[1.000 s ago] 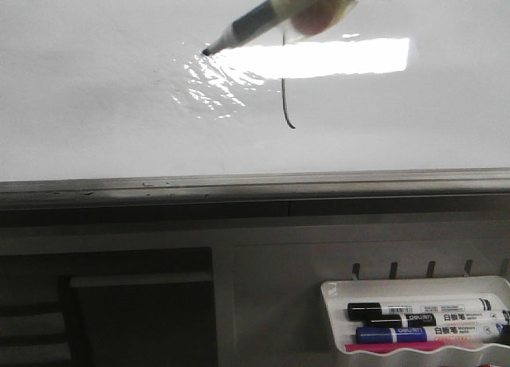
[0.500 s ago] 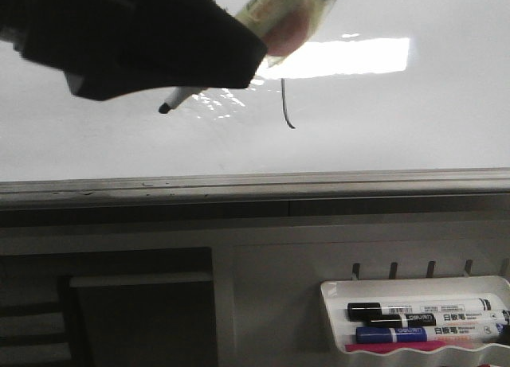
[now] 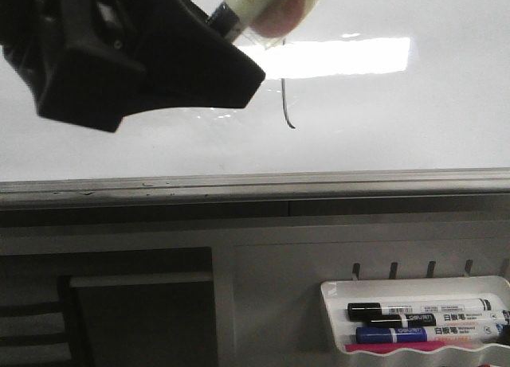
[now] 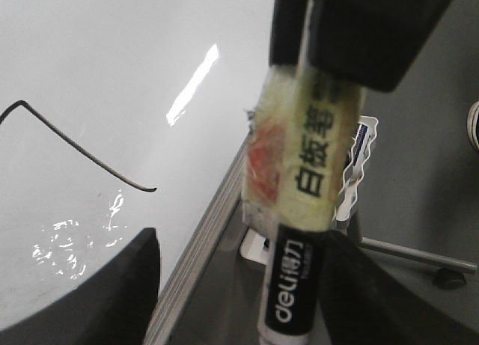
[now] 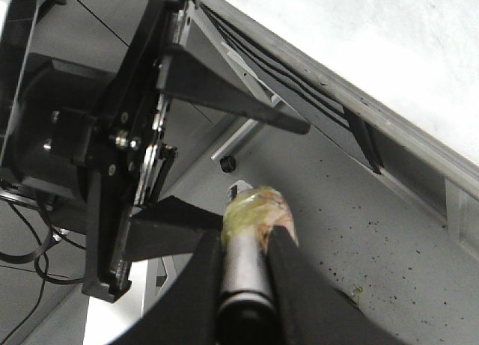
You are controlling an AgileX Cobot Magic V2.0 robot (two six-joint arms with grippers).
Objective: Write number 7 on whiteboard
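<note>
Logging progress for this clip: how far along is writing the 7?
Done: the number 7 is on the whiteboard, top stroke and hooked downstroke. In hand: the right gripper holds the marker, its tip between the open fingers of the left gripper. Left: probably only handing off or stowing the marker.

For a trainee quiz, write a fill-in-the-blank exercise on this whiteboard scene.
The claw clamped on the marker belongs to the ___ arm.
The line drawn on the whiteboard is ___ in colour.
The tray of spare markers hangs ___ the whiteboard's edge.
Missing words: right; black; below.
</note>
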